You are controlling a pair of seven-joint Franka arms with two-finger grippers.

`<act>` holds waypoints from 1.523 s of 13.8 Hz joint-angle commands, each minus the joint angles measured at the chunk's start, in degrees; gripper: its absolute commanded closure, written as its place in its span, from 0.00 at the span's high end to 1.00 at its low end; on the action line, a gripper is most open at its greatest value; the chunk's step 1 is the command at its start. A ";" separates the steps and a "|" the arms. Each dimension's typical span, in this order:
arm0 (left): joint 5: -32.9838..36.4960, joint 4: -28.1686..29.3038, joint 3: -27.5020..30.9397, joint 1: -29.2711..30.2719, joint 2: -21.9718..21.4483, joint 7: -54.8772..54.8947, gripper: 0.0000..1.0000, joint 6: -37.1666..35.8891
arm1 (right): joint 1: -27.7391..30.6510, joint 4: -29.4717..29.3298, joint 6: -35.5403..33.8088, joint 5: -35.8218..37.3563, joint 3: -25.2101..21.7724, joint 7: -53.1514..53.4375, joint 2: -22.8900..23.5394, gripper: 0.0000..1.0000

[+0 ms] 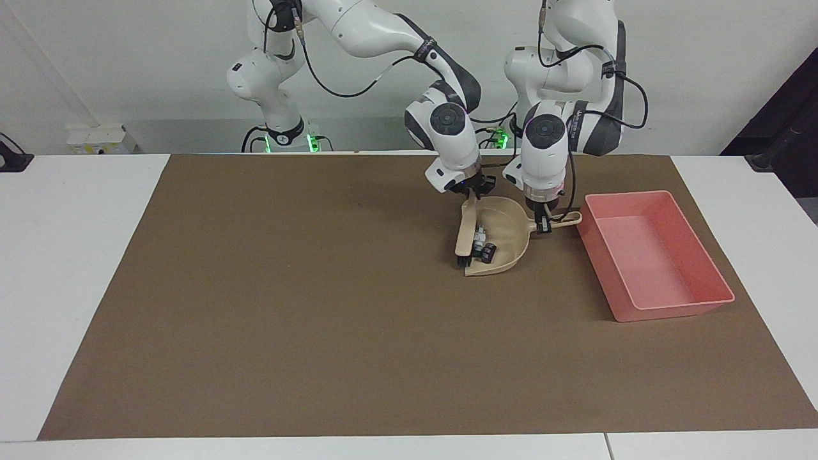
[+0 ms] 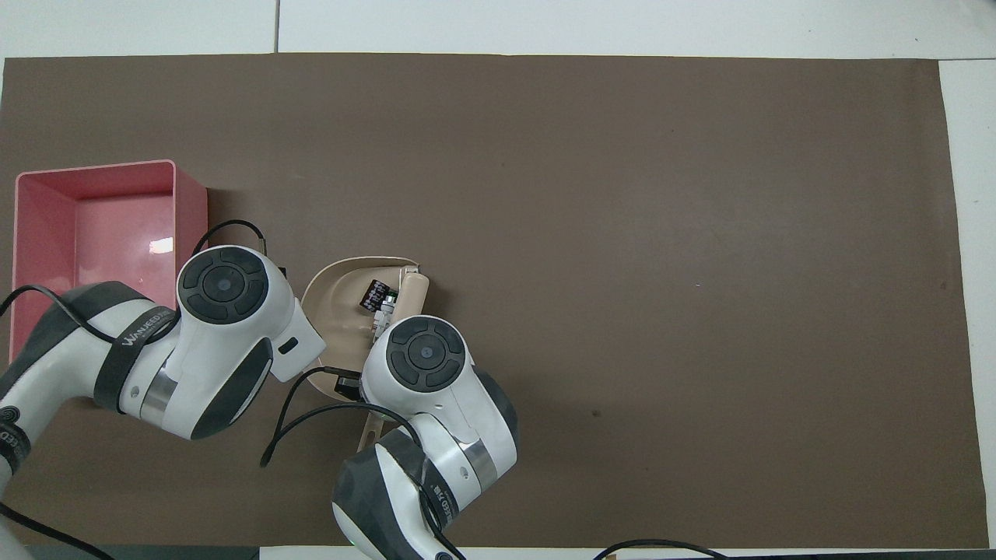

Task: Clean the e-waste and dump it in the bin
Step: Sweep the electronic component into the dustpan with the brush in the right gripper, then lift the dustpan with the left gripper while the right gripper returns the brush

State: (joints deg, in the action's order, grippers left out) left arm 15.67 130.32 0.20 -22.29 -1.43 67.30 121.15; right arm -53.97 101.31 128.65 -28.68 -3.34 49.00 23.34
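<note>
Brown matting covered the white desk (image 1: 77,268). Two tiny electronic parts (image 1: 484,248), one white, one blackish, lay inside the beige plastic dustpan (image 1: 505,233), beside the pink rectangular plastic bin (image 1: 658,310). They looked light and prone to roll, best carried in the pan. My left end effector (image 1: 543,220) was clamped on its handle; my right end effector (image 1: 470,191) gripped the beige brush (image 1: 465,233), bristles at the pan's mouth.

White arms (image 1: 358,25) — dark grey joints, looping black cables, green-lit bases (image 1: 287,142).
</note>
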 commanded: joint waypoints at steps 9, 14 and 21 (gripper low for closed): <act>-9.50 1.87 0.15 2.15 -0.76 7.40 0.00 5.06 | 8.33 0.62 -21.40 11.45 -0.79 -6.00 -8.37 0.00; -15.05 0.55 0.15 3.65 -2.42 10.66 0.00 4.18 | 22.66 13.45 -28.01 16.54 -0.70 -21.55 -22.97 0.00; -16.46 -11.73 1.29 12.06 -6.21 21.35 0.00 -10.74 | 46.20 22.60 -31.62 22.17 -0.70 -46.05 -29.49 0.00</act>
State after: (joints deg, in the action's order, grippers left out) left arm 1.26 123.03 1.22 -14.16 -7.52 83.15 114.88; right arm -14.29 120.56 96.48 -7.70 -4.92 10.02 -4.11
